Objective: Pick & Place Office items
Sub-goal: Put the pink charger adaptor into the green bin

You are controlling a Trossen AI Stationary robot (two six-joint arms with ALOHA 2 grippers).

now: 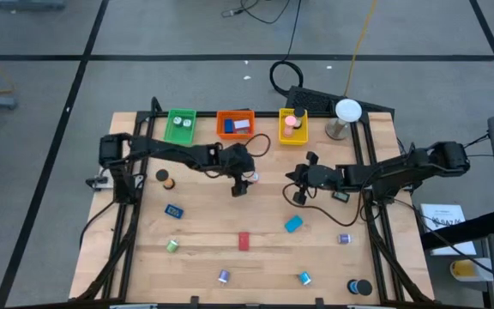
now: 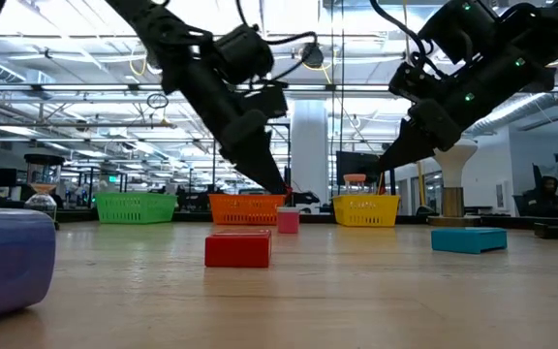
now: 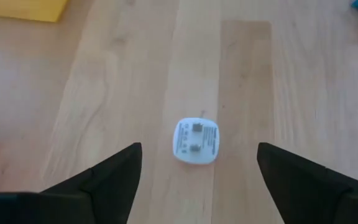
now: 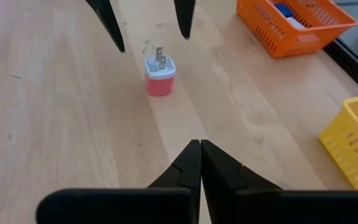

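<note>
A small pink plug [image 4: 160,76] with a white face and two metal prongs [image 3: 196,141] stands on its pink base on the wooden table [image 1: 204,257], prongs up, near the middle. My left gripper [image 3: 199,155] hovers over it, open wide, one finger on each side and clear of it; the right wrist view shows its fingers [image 4: 110,25] just beyond the plug. My right gripper [image 4: 199,149] is shut with nothing in it, right of the plug [image 1: 251,178] and above the table.
Green [image 1: 180,125], orange [image 1: 235,124] and yellow [image 1: 292,125] trays line the far edge, with a white flat-topped piece on a stand [image 1: 346,116] to their right. A red block [image 1: 244,241], a blue block [image 1: 293,224], a green roll [image 1: 171,245] and several other small pieces lie nearer.
</note>
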